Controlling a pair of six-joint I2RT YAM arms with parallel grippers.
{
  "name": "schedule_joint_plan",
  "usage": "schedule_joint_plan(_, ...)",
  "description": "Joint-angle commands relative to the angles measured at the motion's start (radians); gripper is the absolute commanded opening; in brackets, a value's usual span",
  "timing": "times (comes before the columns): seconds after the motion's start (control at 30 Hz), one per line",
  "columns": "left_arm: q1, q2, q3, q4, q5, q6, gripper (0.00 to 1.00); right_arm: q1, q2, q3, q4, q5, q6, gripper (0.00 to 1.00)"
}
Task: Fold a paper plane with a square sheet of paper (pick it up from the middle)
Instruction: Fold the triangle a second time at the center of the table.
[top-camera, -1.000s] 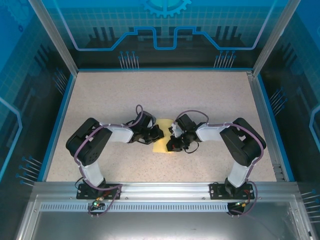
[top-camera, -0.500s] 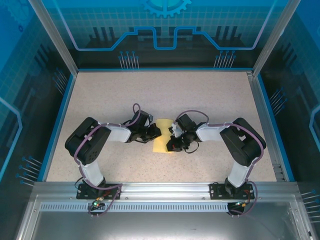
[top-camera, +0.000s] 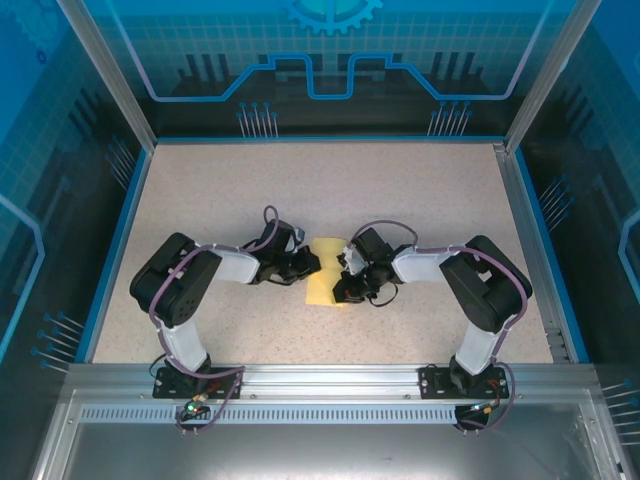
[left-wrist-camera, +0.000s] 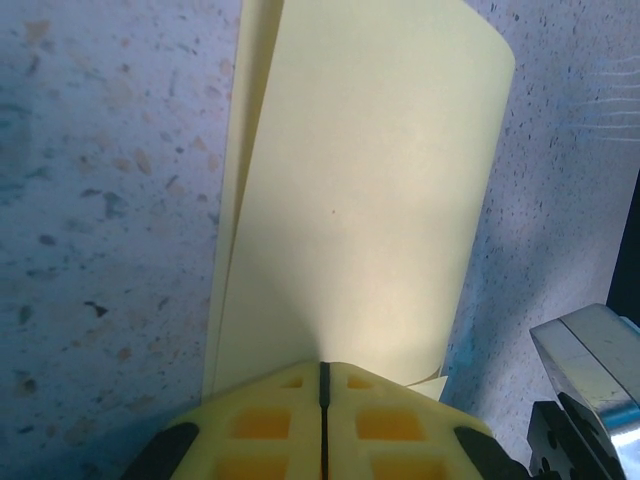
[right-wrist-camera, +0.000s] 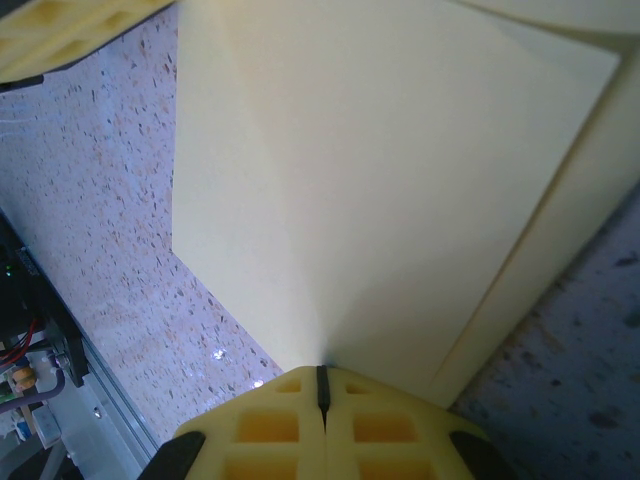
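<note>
The square sheet of paper (top-camera: 325, 272) is pale yellow and lies folded double at the middle of the table, between my two grippers. My left gripper (top-camera: 311, 265) is shut on its left edge. In the left wrist view the sheet of paper (left-wrist-camera: 360, 180) rises from the closed jaws of the left gripper (left-wrist-camera: 323, 368), its upper layer bowed. My right gripper (top-camera: 343, 281) is shut on the right edge. In the right wrist view the sheet of paper (right-wrist-camera: 390, 170) spreads out from the right gripper (right-wrist-camera: 321, 372), a second layer showing along its right side.
The speckled beige table (top-camera: 420, 200) is bounded by a blue rim and a metal frame. A yellow finger of the left gripper (right-wrist-camera: 70, 30) shows at the top left of the right wrist view. A metal part of the right arm (left-wrist-camera: 590, 370) sits close by.
The left arm's wrist has shifted slightly left and toward the far side. The right arm and the paper have barely moved.
</note>
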Motion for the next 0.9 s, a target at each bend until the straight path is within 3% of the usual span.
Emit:
schedule_joint_plan(0.0,0.052,0.021,0.005,-0.056,-0.079,0.063,0.07,-0.012,0.027,-0.048,-0.138,0.074,0.004,0.00)
schedule_joint_plan(0.27,0.077,0.013,0.040,-0.089,-0.074,0.084,0.07,-0.012,0.026,-0.044,-0.133,0.072,0.006,0.01)
schedule_joint_plan(0.6,0.078,-0.110,0.044,-0.131,-0.015,0.064,0.10,-0.013,0.022,-0.037,-0.135,0.071,0.004,0.01)
schedule_joint_plan(0.87,-0.020,-0.148,0.018,-0.126,0.032,0.026,0.07,-0.014,0.012,-0.029,-0.139,0.077,0.006,0.01)
